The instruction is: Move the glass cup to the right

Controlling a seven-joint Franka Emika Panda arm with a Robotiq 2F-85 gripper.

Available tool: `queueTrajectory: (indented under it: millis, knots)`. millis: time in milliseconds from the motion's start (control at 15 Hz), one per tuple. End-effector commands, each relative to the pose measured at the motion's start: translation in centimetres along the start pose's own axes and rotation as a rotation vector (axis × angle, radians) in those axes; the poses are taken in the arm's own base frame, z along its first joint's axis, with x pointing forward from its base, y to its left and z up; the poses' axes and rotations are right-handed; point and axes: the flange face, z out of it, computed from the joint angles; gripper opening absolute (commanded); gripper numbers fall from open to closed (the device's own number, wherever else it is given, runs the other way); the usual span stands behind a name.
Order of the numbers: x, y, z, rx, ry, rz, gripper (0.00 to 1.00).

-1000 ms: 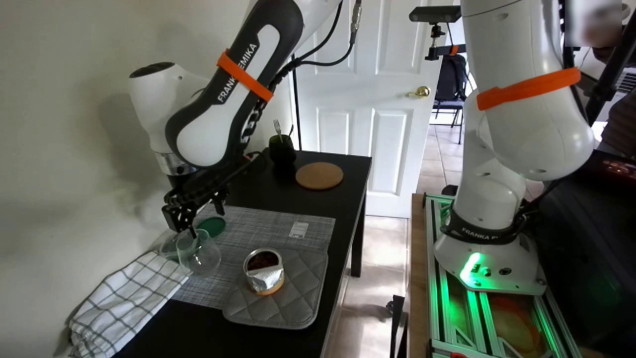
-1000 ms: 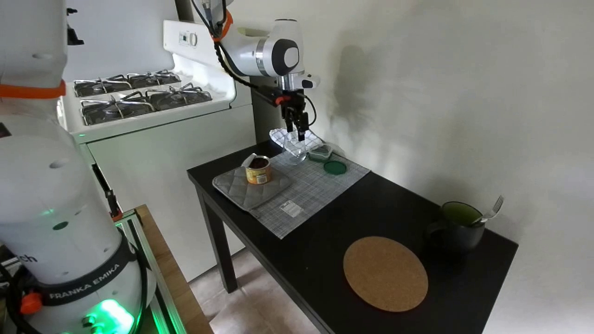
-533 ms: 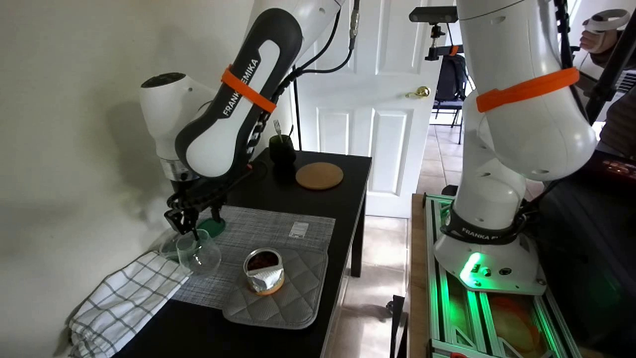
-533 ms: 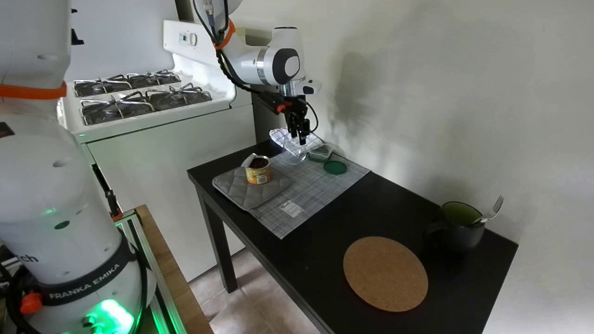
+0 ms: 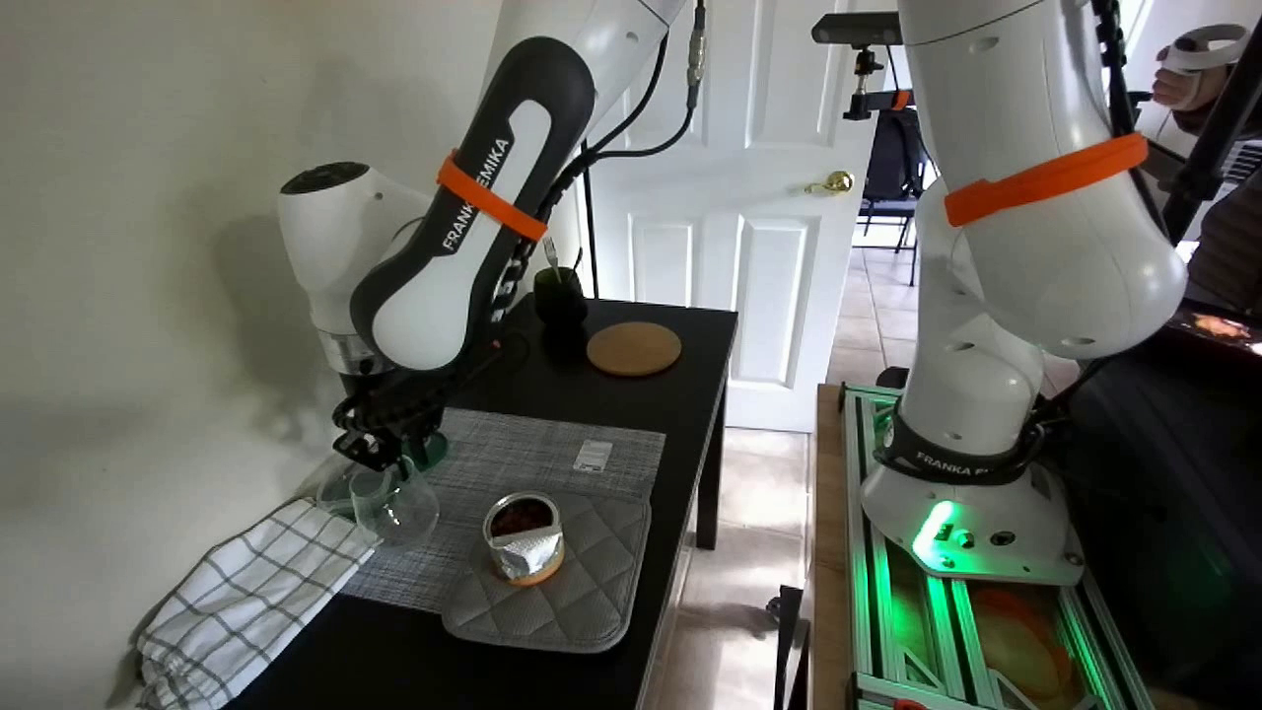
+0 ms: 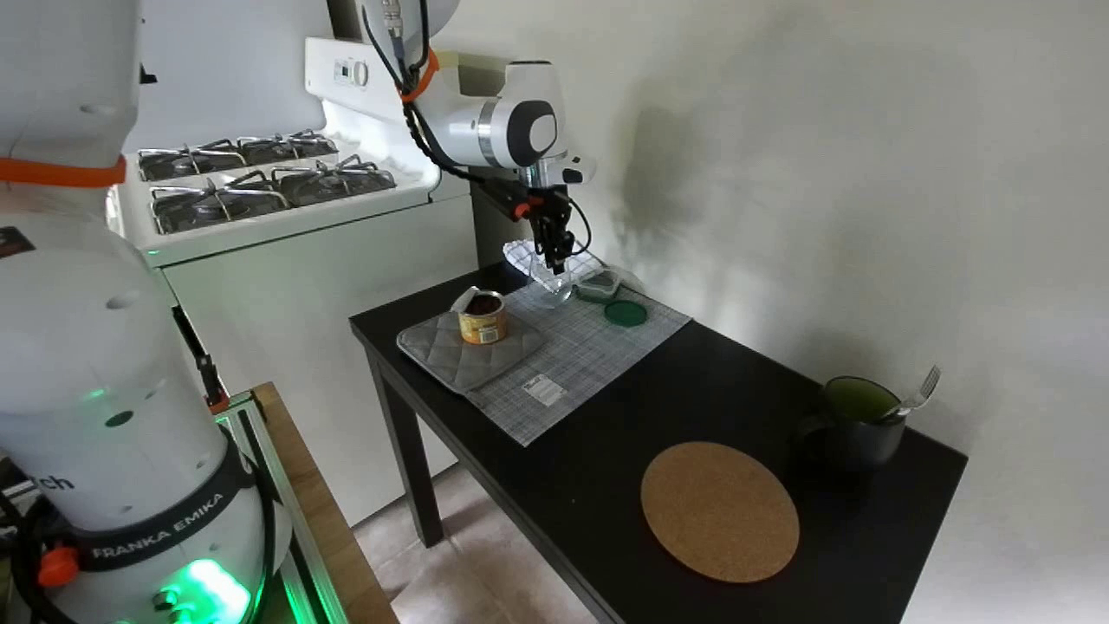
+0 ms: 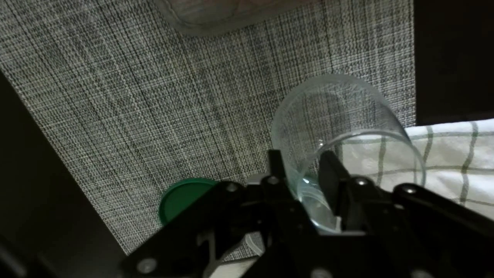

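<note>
The see-through glass cup (image 5: 404, 518) stands on the grey woven mat between the checked cloth and the green lid; an exterior view shows the cup (image 6: 556, 293) just under the gripper (image 6: 555, 262). Looking from the wrist, the gripper (image 7: 301, 156) straddles the near wall of the glass cup (image 7: 303, 112). One finger lies inside the rim, the other outside. The jaws are partly drawn together, with a gap still showing between the pads, so no firm grip is visible. How deep the inner finger reaches is hard to judge through the glass.
Close by lie the green lid (image 7: 184, 199), a clear container (image 6: 598, 285) and the checked cloth (image 5: 256, 602). An opened can (image 5: 525, 552) stands on a grey quilted pad (image 5: 582, 611). A wall rises right behind. Farther off are a cork disc (image 6: 719, 511) and a dark mug (image 6: 853, 433).
The gripper has come down toward the cup's rim, and its fingers have drawn closer together around the wall of the glass. The cup has stayed in place.
</note>
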Motion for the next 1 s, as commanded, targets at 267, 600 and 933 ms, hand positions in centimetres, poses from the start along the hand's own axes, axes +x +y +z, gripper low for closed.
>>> queueTrajectory:
  millis: [267,600,933]
  knots:
    - [-0.9,-0.8,-0.8,-0.018,-0.017,-0.03,0.01]
    - [-1.7,1.4,-4.0,-0.087,-0.061,-0.041,0.01]
    - [-1.2,10.9,-8.8,-0.28,-0.096,0.148,0.01]
